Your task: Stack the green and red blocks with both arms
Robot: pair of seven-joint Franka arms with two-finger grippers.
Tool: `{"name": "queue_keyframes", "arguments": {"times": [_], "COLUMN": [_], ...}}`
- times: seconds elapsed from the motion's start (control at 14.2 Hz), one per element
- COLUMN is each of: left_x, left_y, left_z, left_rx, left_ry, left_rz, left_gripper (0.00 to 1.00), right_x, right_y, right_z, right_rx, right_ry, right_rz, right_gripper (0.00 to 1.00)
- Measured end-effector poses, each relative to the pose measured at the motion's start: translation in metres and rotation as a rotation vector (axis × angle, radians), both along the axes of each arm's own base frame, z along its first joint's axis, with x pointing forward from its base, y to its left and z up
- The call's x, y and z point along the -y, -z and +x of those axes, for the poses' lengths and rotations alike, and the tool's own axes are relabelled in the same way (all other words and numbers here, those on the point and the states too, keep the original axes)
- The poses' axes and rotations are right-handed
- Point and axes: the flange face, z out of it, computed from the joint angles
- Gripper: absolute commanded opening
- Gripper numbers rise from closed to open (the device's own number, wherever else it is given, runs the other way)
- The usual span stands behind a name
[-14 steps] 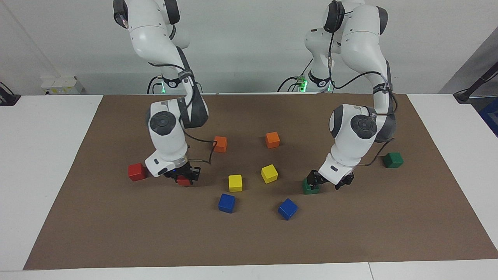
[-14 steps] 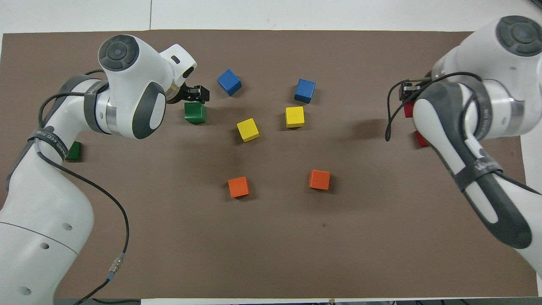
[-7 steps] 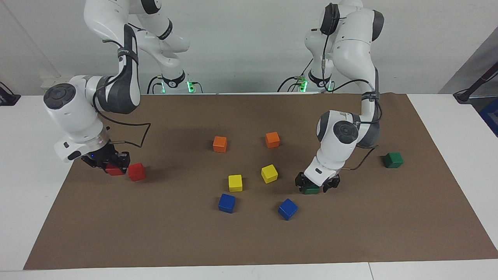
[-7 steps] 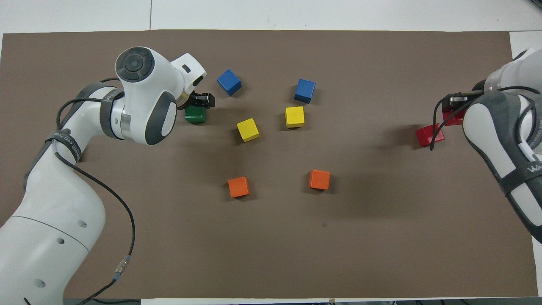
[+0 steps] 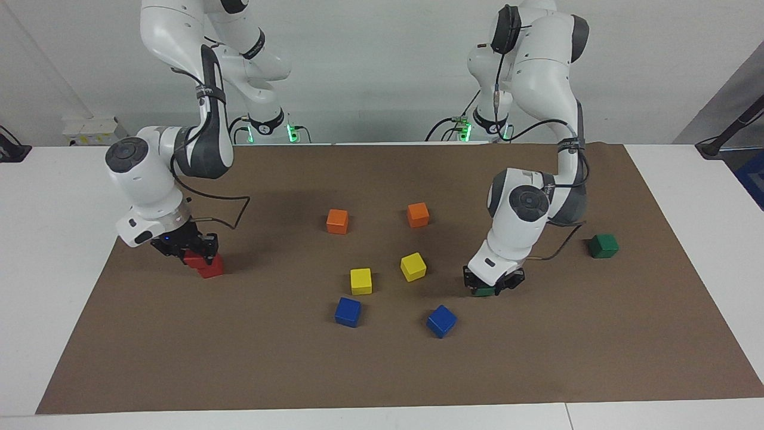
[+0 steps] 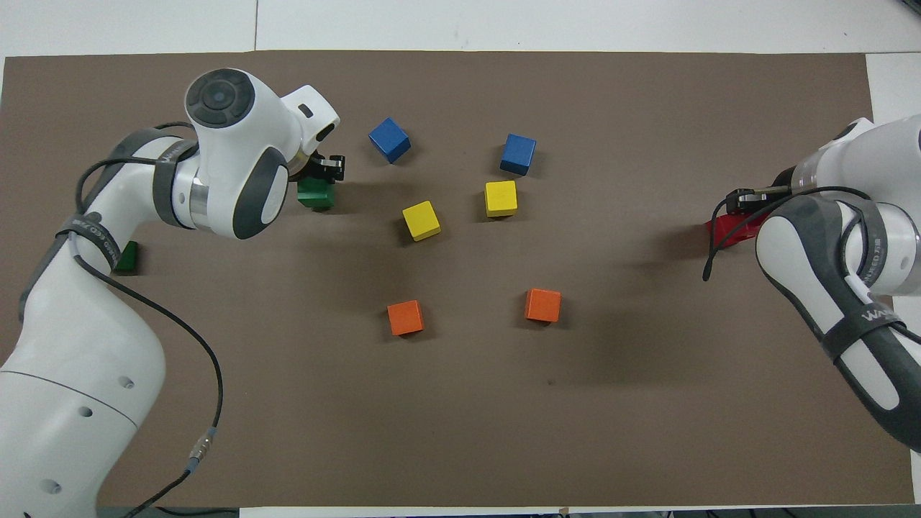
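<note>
My right gripper (image 5: 187, 253) is shut on a red block (image 5: 193, 260) and holds it low over, and partly overlapping, the second red block (image 5: 211, 269) near the right arm's end of the mat. In the overhead view the right gripper (image 6: 742, 204) covers most of the red blocks (image 6: 728, 232). My left gripper (image 5: 493, 285) is down at the mat, its fingers closed around a green block (image 5: 484, 292), which also shows in the overhead view (image 6: 316, 196) under the left gripper (image 6: 323, 171). The second green block (image 5: 603, 245) lies alone toward the left arm's end.
Two orange cubes (image 5: 337, 221) (image 5: 418, 214), two yellow cubes (image 5: 360, 280) (image 5: 413, 266) and two blue cubes (image 5: 347, 312) (image 5: 441, 321) lie in the middle of the brown mat (image 5: 382, 370). The nearest blue cube is close to the gripped green block.
My right gripper carried its red block out past the lying red block, then back over it. My left gripper came down over the green block, closed, and shifted it slightly toward the left arm's end.
</note>
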Motion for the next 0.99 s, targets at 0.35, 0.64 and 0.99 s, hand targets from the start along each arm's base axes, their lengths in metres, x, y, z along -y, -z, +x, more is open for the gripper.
{"name": "queue_keyframes", "arguments": {"times": [0.35,0.64,0.99], "left_x": [-0.138,-0.271,-0.355], "left_y": [-0.078,-0.092,-0.052], "left_z": [0.007,-0.014,-0.052], "left_rx": [-0.027,-0.052,-0.012], "left_ry": [0.004,0.162,0.214], "left_rz": [0.016,0.026,0.011], "left_gripper": [0.00,0.00,0.00], "right_x": [-0.001,-0.001,-0.001], "right_y": [0.007,0.012,0.016], "right_z": [-0.009,-0.010,-0.012], "right_rx": [-0.008,0.016,0.030], "right_ry": [-0.073,-0.104,-0.138], "right_rz": [-0.003,-0.008,-0.012], "right_gripper": [0.00,0.00,0.00]}}
